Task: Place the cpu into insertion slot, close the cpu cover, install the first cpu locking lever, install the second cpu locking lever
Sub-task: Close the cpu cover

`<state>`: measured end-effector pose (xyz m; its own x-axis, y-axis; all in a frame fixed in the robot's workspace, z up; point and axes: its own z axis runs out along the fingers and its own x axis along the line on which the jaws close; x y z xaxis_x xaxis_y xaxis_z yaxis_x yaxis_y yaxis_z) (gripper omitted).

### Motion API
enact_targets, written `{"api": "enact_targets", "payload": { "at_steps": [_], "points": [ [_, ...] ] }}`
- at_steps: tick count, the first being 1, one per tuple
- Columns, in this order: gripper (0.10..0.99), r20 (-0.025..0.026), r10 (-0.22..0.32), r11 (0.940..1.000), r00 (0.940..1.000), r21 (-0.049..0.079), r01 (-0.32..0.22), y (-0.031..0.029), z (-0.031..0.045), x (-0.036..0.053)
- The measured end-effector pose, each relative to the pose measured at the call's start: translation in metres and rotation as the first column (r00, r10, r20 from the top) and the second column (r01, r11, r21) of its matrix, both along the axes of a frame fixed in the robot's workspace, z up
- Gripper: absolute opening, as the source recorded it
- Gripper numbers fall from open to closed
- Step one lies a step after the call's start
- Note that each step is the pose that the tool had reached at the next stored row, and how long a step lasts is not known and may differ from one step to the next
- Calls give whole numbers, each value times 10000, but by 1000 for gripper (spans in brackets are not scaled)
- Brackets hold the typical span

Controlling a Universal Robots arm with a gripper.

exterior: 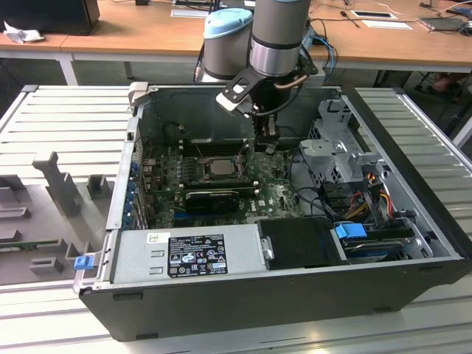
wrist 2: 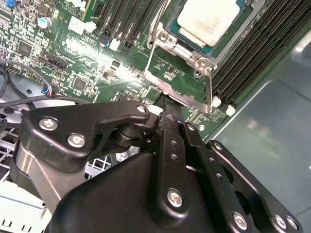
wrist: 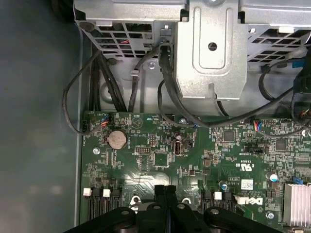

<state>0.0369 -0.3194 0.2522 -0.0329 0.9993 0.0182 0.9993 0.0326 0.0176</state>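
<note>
The cpu, a pale silver square, lies in the insertion slot of the green motherboard; the exterior view shows the cpu mid-board. The metal cpu cover stands open at the chip's edge. A thin wire locking lever runs along the socket's side. My gripper is shut, its fingers pressed together with nothing between them. The gripper hovers just off the socket's corner, and the gripper stands to the exterior view's right of the chip.
Long black memory slots flank the socket. A metal drive cage with black cables stands beyond the board's edge. A power supply fills the case's near side. A black card lies below the socket.
</note>
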Motion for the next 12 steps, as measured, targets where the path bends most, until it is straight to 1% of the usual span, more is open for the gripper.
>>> {"api": "enact_targets", "payload": {
  "at_steps": [4, 8, 11, 12],
  "points": [
    [106, 0, 0, 10000, 10000, 0, 0, 0, 0, -34],
    [106, -1, 1, 10000, 10000, 0, -1, 0, 0, -91],
    [106, 0, 2, 10000, 10000, 0, -2, 0, 0, -193],
    [106, 0, 0, 10000, 10000, 0, 0, 0, 0, -214]
  ]
}}
